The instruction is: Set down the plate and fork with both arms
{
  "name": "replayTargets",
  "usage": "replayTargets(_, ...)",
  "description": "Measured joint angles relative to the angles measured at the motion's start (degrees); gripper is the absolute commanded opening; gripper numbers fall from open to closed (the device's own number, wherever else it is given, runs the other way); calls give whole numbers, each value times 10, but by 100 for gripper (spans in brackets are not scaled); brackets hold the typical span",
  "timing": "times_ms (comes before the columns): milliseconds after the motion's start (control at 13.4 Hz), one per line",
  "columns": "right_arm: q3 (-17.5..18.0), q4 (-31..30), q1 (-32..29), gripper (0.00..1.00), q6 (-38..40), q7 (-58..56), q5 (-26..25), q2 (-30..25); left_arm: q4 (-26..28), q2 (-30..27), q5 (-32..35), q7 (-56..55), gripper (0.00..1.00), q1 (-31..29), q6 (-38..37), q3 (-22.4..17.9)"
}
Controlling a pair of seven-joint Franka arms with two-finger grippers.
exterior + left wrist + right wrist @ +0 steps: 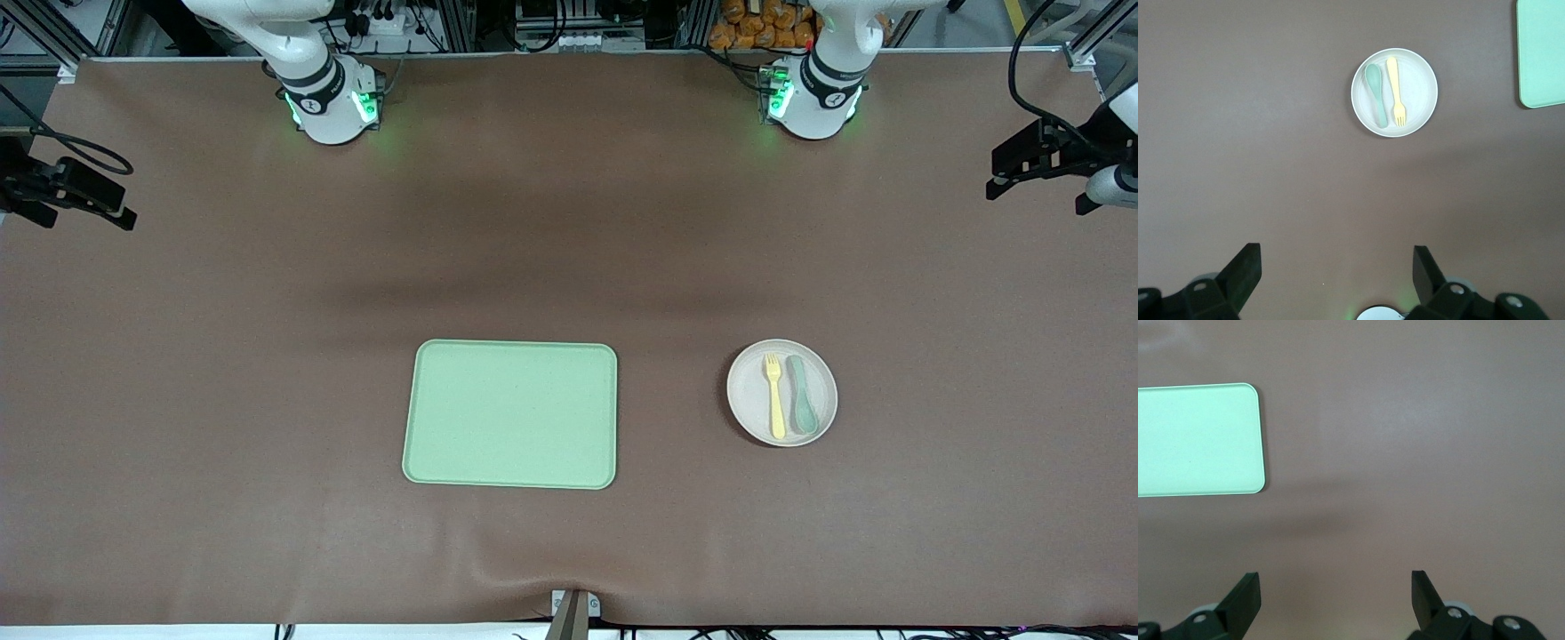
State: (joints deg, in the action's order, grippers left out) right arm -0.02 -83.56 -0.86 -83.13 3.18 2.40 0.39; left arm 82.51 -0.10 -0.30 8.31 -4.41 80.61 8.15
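Toward the left arm's end of the bench (178,373), the plate (751,391) carries the fork (776,397), lying beside a spoon (803,404), long axis running toward the front camera. The left tool (1337,272) hangs high over bare bench, spread wide and empty, the likelier one to reach. The right tool (1335,595), equally wide, waits nearer the tray (511,413).

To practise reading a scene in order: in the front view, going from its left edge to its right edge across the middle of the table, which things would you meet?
green tray → plate near rim → yellow fork → green-grey spoon, both lying on the plate.
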Motion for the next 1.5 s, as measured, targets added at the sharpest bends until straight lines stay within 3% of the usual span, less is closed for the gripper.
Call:
replayTargets(524,-1,0,0,100,0,0,0,0,3,-3,-1,7,100,2,-4,2)
replayTargets(898,-1,0,0,100,0,0,0,0,14,61,-1,7,100,0,4,2)
replayTargets(1497,-3,0,0,100,0,0,0,0,131,137,-1,7,100,0,189,1)
